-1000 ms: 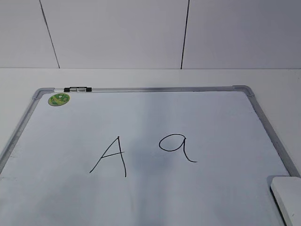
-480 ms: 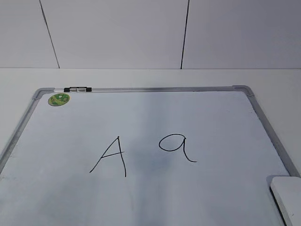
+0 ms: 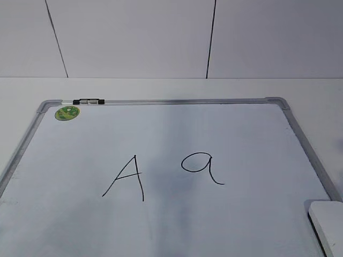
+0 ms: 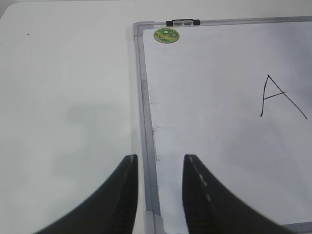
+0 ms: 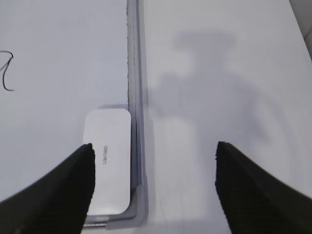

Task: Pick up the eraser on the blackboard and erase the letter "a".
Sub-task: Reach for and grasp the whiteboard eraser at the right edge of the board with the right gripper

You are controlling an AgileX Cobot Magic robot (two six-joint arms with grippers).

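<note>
The blackboard point(image 3: 177, 134) is a white board with a grey frame, lying flat on the table. The cursive letter "a" point(image 3: 201, 167) is drawn right of a capital "A" point(image 3: 126, 176). The white eraser point(image 3: 328, 225) lies at the board's near right corner; in the right wrist view the eraser point(image 5: 109, 156) sits just inside the frame. My right gripper point(image 5: 153, 151) is wide open above the corner, its left finger over the eraser's left edge. My left gripper point(image 4: 160, 161) is open and empty, straddling the board's left frame point(image 4: 146, 126). Neither gripper shows in the exterior view.
A round green sticker point(image 3: 67, 113) and a black clip point(image 3: 89, 101) sit at the board's far left corner. White table point(image 5: 219, 73) lies right of the board and white table point(image 4: 63, 97) left of it. A white panelled wall stands behind.
</note>
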